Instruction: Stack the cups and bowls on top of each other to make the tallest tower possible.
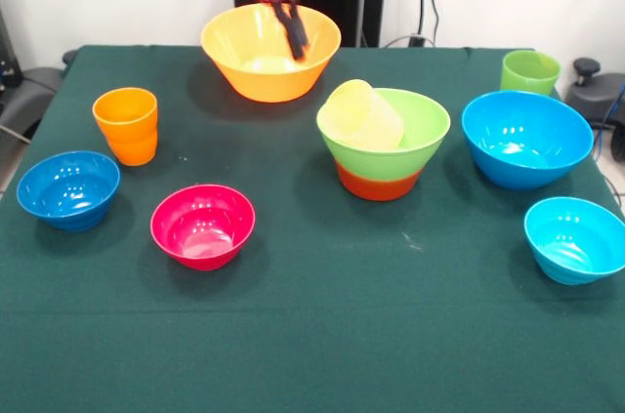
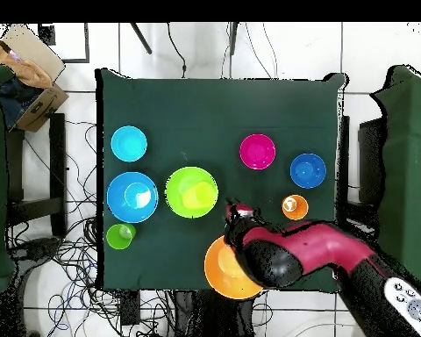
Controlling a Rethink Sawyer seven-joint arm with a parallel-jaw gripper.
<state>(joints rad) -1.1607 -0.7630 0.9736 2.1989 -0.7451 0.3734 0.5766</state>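
Observation:
My gripper (image 1: pixel 292 34) (image 2: pixel 238 214) hangs blurred over the cloth beside the big yellow-orange bowl (image 1: pixel 256 63) (image 2: pixel 221 270) at the table's robot side, holding nothing that I can see. The tower stands mid-table: an orange-red bowl (image 1: pixel 379 183) under a light green bowl (image 1: pixel 422 132) (image 2: pixel 177 191), with a pale yellow cup (image 1: pixel 362 115) (image 2: pixel 197 196) lying tilted inside it. Standing apart on the cloth are the orange cup (image 1: pixel 126 125) (image 2: pixel 294 207), light green cup (image 1: pixel 530 71) (image 2: pixel 120 236), magenta bowl (image 1: pixel 202 226) (image 2: pixel 257 151), small dark blue bowl (image 1: pixel 68 188) (image 2: pixel 308 170), big blue bowl (image 1: pixel 527 138) (image 2: pixel 132 197) and small cyan bowl (image 1: pixel 576 238) (image 2: pixel 128 143).
A dark green cloth covers the table (image 1: pixel 322 335) (image 2: pixel 205 110). The red and black arm (image 2: pixel 306 250) reaches in over the table's corner beside the orange cup. Cables and a cardboard box (image 2: pixel 34 83) lie on the floor around the table.

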